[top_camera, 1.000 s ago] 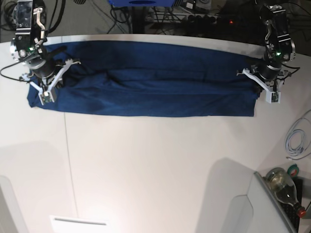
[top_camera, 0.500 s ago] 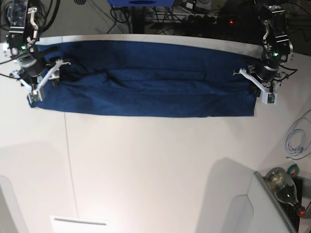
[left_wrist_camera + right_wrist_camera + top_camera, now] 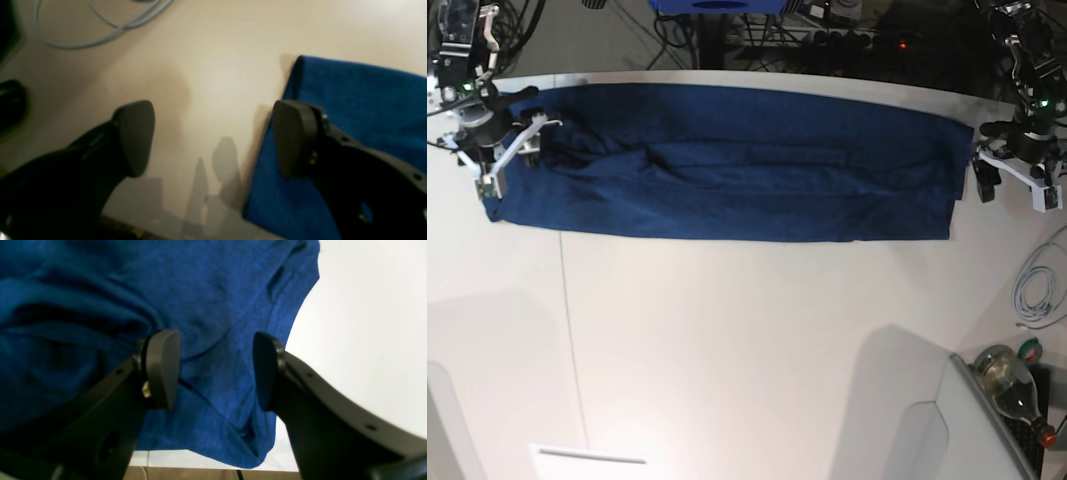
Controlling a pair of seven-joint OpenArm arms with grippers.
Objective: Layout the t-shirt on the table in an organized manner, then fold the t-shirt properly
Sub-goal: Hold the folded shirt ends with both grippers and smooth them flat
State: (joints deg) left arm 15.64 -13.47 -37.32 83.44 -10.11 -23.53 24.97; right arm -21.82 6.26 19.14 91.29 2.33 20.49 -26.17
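Left gripper [image 3: 213,136] spread wide, empty, straddling the shirt [image 3: 727,165] edge, one finger over bare table [image 3: 747,340]. Right gripper [image 3: 215,368] spread, empty, above the shirt's other end. Shirt lies in a long band along the table's far edge.

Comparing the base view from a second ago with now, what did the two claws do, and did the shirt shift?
Both claws let go of the t-shirt and drew outward. The left claw opened wide and backed off the shirt's end, now over the bare table. The right claw opened and slid toward the other end, still above fabric. The shirt stays stretched in a long band; the cable and bottle are unmoved.
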